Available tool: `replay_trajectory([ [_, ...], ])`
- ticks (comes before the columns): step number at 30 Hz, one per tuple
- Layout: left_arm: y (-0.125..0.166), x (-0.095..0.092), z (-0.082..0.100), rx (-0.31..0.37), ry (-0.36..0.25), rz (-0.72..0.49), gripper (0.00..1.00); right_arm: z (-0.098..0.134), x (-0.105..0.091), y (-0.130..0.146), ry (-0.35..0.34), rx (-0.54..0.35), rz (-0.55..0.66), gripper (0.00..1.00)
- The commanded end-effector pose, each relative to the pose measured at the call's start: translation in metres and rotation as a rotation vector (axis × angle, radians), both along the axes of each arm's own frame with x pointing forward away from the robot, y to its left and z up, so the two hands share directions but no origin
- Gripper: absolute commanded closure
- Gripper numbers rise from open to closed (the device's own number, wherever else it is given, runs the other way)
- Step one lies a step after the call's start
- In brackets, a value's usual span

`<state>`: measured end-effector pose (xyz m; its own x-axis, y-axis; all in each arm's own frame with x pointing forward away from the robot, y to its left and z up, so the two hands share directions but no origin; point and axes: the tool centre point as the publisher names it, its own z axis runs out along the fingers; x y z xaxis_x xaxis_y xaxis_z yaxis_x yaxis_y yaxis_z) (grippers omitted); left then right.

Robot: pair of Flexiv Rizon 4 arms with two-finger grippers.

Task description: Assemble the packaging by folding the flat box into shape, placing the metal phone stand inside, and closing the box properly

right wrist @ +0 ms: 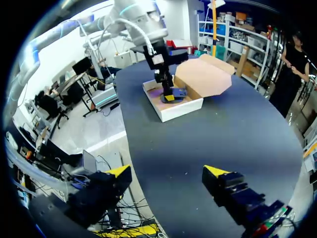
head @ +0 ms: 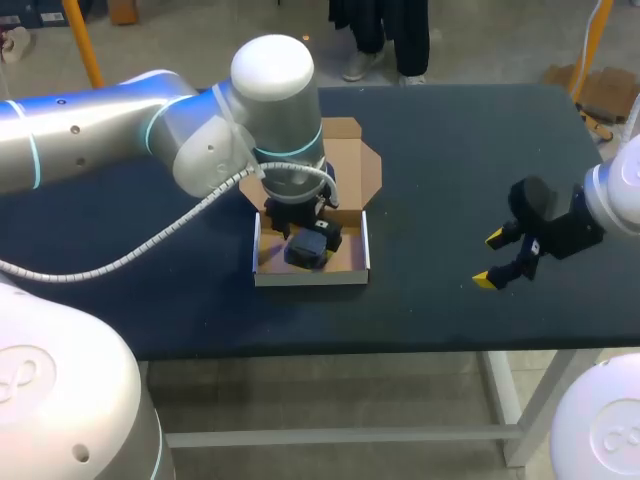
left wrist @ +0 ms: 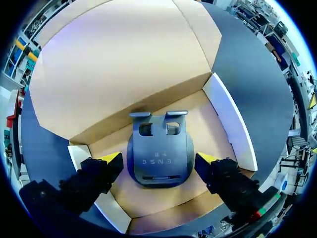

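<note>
The cardboard box (head: 310,277) stands folded into shape on the dark table, with its lid (head: 357,168) open toward the back. The dark metal phone stand (left wrist: 158,158) lies flat on the box floor. My left gripper (left wrist: 159,161) is down inside the box, open. Its yellow fingertips (left wrist: 113,159) sit either side of the stand, a sliver apart from it. In the head view my left gripper covers only part of the stand (head: 305,250). My right gripper (head: 490,260) hangs open and empty above the table's right part, well away from the box (right wrist: 173,106).
White side walls (left wrist: 230,119) and the tall brown lid panel (left wrist: 124,64) close in around the left gripper. Bare dark tabletop (head: 430,210) lies between the box and the right gripper. The table's front edge (head: 400,345) is close to the box.
</note>
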<state>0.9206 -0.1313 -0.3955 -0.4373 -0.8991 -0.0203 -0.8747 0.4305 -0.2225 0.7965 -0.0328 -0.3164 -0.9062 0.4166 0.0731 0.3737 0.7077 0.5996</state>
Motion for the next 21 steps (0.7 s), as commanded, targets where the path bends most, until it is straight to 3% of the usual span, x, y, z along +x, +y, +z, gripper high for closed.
replay_trajectory([
  [1, 0.002, -0.006, 0.009, 0.001, -0.005, 0.006, 0.0, 0.001, -0.001, -0.002, 0.0, 0.006, 0.003, 0.0],
  [8, -0.001, -0.015, 0.017, 0.022, -0.005, 0.067, 0.0, 0.001, -0.001, -0.002, 0.0, 0.006, 0.003, 0.0],
  [14, -0.005, -0.023, 0.027, -0.019, 0.022, 0.141, 0.0, 0.001, -0.001, -0.002, 0.0, 0.006, 0.003, 0.0],
  [21, -0.008, -0.027, 0.037, -0.017, 0.073, 0.233, 0.0, 0.001, -0.001, -0.002, 0.0, 0.006, 0.003, 0.0],
])
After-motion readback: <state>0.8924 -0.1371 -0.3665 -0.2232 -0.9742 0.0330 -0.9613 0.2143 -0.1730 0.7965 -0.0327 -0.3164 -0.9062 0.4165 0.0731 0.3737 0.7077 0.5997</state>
